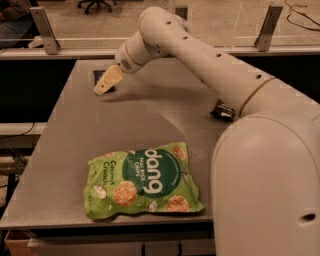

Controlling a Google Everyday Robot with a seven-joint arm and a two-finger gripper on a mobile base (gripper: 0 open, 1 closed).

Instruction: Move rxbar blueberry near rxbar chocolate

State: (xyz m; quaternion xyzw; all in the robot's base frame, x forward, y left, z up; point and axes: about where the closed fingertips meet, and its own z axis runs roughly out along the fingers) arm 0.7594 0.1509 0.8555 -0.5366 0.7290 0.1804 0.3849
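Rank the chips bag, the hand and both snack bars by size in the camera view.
1. The chips bag, clearly largest.
2. The hand, at the rxbar blueberry.
Unranked: rxbar blueberry and rxbar chocolate, both partly hidden.

The setting is a robotics lab or office test bay, indicated by the flat grey work table [65, 150], grey metal upright brackets [44, 30] along its far edge, a black wheeled office-chair base [95, 4] beyond, and the white arm's gripper [102, 89] over the table's far-left area.
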